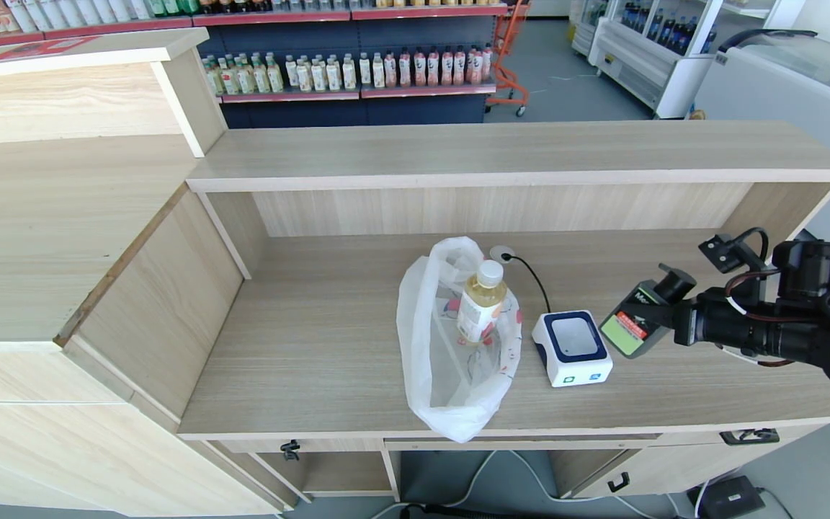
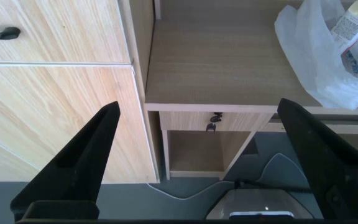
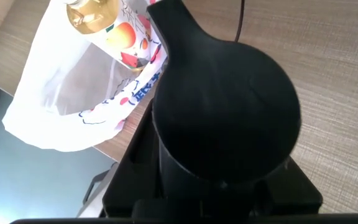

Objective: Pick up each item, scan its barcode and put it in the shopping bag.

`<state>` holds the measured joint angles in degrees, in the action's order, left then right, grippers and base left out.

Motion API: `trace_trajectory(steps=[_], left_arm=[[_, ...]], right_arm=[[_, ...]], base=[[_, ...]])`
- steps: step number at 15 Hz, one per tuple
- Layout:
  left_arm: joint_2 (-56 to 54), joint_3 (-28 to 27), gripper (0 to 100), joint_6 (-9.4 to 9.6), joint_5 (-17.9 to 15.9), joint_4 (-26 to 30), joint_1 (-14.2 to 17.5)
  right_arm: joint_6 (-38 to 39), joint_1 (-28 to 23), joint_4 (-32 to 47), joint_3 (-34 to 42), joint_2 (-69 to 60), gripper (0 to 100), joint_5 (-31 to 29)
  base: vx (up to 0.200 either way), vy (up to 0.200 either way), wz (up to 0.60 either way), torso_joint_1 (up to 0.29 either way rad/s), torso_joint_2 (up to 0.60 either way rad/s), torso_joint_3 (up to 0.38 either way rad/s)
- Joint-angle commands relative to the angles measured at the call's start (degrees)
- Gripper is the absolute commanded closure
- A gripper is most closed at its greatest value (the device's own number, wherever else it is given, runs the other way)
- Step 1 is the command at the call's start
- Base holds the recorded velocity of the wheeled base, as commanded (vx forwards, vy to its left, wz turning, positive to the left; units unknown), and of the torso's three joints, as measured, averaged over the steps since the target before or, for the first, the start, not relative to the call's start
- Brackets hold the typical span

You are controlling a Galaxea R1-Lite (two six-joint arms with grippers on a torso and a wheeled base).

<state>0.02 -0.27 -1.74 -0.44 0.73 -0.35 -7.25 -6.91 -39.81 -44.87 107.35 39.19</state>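
Note:
A white plastic shopping bag lies open on the wooden counter, with a pale tea bottle with a white cap standing inside it. Just right of the bag sits the white barcode scanner, its dark window facing up. My right gripper is shut on a dark bottle with a green and red label, held tilted just right of and above the scanner. That dark bottle looms large in the right wrist view, beside the bag. My left gripper hangs open above the counter's front edge, left of the bag.
The scanner's black cable runs back to a grommet. A raised wooden ledge walls the counter's back, and a taller cabinet stands on the left. Drawers and an open cubby lie under the counter.

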Motion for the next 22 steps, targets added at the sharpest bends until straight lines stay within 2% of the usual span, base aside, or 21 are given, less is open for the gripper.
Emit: trace_trajectory(steps=[1,14,22], left_arm=[[-0.02,0.00,0,-0.01,0.00,0.06,0.00],[-0.02,0.00,0,-0.01,0.00,0.06,0.00],[-0.02,0.00,0,-0.01,0.00,-0.03,0.00]], right_arm=[[-0.13,0.06,0.00,0.14,0.40,100,0.01],[-0.13,0.41,0.09,-0.30,2.78,100,-0.17],[0.05,3.13,0.09,-4.17,6.20,100,-0.43]], base=[[0.000,0.000,0.00,0.000,0.00,0.000],[0.000,0.000,0.00,0.000,0.00,0.000],[0.000,0.000,0.00,0.000,0.00,0.000]])
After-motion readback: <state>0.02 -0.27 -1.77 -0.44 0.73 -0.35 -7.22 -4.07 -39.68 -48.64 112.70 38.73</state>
